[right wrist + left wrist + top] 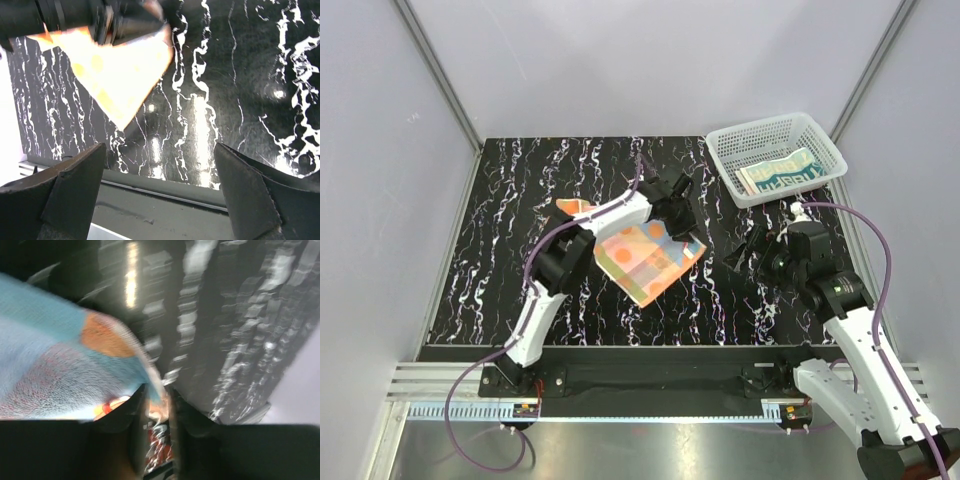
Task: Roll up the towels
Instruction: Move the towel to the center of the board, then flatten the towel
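The left fingers [134, 432] stood barely apart around a corner of the orange towel [60, 365]; I couldn't tell if they gripped it. The right fingers [75, 185] gaped wide and empty above the counter [240, 100].

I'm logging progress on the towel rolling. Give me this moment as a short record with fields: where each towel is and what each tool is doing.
orange towel: spread out, not rolled, mid-table
cream towel: lying in the white basket at the far right corner
left tool: at the orange towel's far right corner; blur hides whether it grips
right tool: open, holding nothing, over bare table right of the orange towel
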Robot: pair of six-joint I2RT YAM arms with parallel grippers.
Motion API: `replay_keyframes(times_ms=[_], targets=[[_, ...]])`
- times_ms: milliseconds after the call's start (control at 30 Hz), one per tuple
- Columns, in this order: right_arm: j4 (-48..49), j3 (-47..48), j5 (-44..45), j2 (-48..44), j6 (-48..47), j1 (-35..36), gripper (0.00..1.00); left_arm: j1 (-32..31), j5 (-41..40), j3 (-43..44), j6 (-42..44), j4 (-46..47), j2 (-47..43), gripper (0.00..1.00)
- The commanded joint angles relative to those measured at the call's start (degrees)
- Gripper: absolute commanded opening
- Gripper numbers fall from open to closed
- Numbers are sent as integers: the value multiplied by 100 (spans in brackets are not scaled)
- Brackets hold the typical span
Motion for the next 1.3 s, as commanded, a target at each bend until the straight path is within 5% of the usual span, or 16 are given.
replay_keyframes(times_ms=[0, 100, 200, 300, 467, 667, 1133, 1233, 1267], targets=[[-193, 269, 193, -20, 182, 34, 96, -53, 399, 1188, 102, 157, -204, 39], [-88, 146, 52, 94, 322, 43, 96, 157, -129, 709, 603, 34, -975, 76], [201, -109, -159, 444, 559, 60, 96, 666, -323, 146, 955, -107, -1775, 87], [806, -346, -291, 971, 902, 279, 96, 1167, -700, -636, 1376, -397, -2592, 89], [1423, -224, 279, 2123, 1833, 1965, 96, 1914, -1307, -2120, 1888, -327, -3711, 90], [2267, 224, 526, 3967, 2607, 3171, 97, 3074, -808, -3133, 2196, -63, -4055, 89], [3076, 752, 96, 5798, 2941, 3242, 91, 4060, -324, -3855, 2196, 517, -3985, 88], [3102, 743, 87, 5895, 2959, 3260, 83, 4060, -297, -3864, 2196, 543, -3924, 87], [3111, 735, 78, 5939, 2959, 3260, 73, 4060, -288, -3882, 2161, 569, -3889, 87]])
